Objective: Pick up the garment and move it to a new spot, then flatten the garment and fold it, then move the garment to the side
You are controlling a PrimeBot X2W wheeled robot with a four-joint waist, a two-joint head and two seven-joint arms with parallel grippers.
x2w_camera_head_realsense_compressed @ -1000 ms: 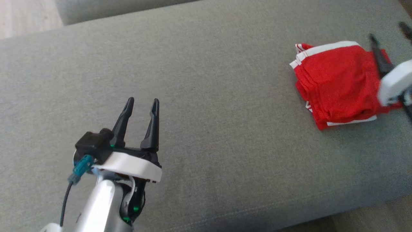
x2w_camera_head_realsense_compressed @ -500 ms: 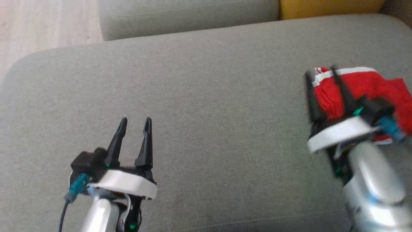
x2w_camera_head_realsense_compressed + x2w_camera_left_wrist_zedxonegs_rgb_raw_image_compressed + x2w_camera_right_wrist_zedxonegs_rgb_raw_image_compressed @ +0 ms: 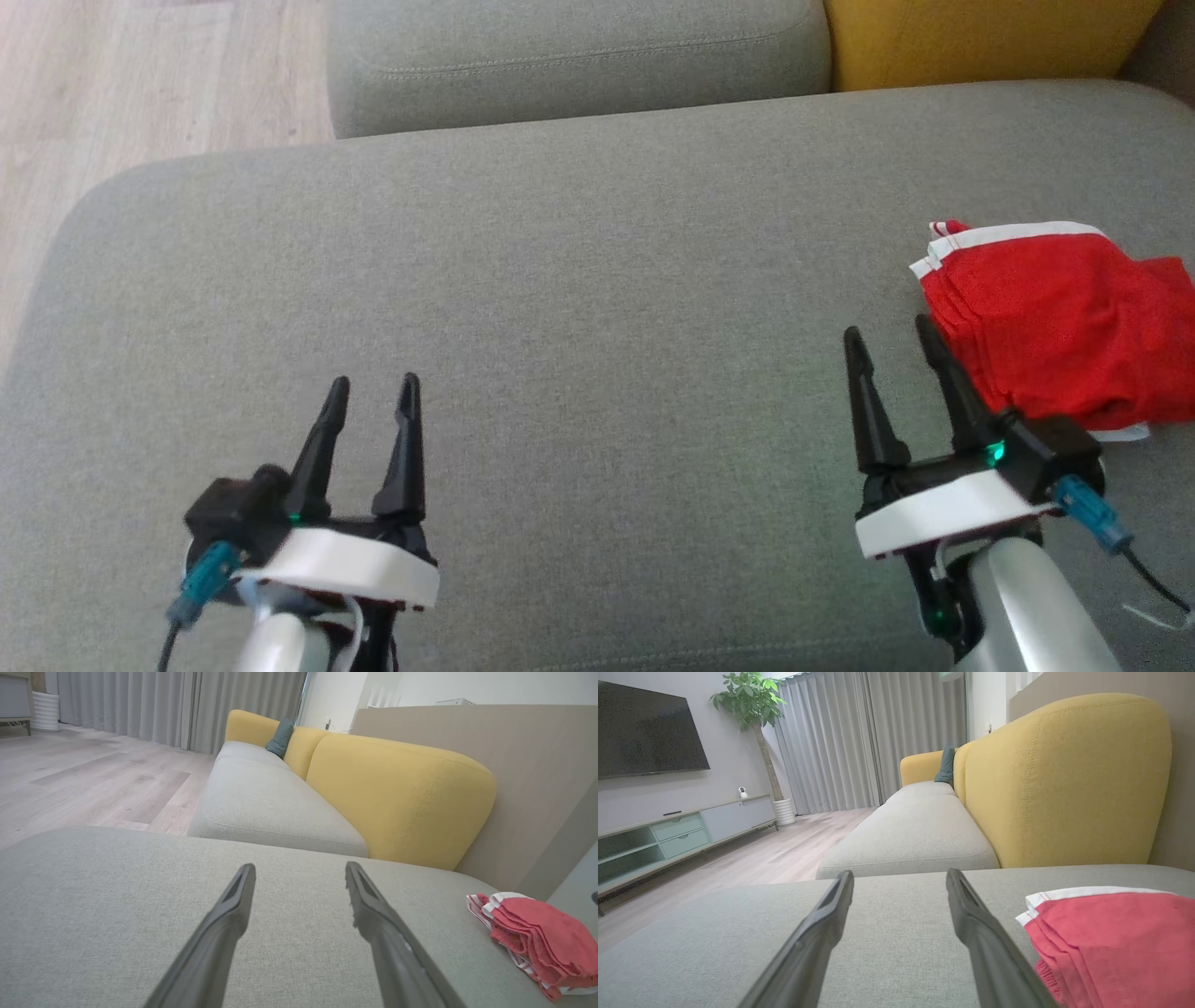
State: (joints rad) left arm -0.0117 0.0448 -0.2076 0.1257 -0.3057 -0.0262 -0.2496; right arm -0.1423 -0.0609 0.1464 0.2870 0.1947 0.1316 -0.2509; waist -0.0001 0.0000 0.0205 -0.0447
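Left end effector (image 3: 374,381) and right end effector (image 3: 888,327) stand open, empty, garment (image 3: 1055,327) beside the right.

Home living room. Right wrist view:
- Flat television (image 3: 644,732) wall-mounted, upper left.
- Long low media cabinet (image 3: 682,830) with drawers beneath it, at left.
- Potted tree (image 3: 752,704) in the top left corner.
- Floor-length grey curtains (image 3: 859,742) across the top middle.
- Pale wood-plank floor (image 3: 784,854) mid-frame.
- Sofa (image 3: 915,830) with grey seat at centre, yellow back cushions (image 3: 1064,779) at right, small teal pillow (image 3: 947,765) at its far end.
- Grey upholstered seat (image 3: 896,933) across the foreground.
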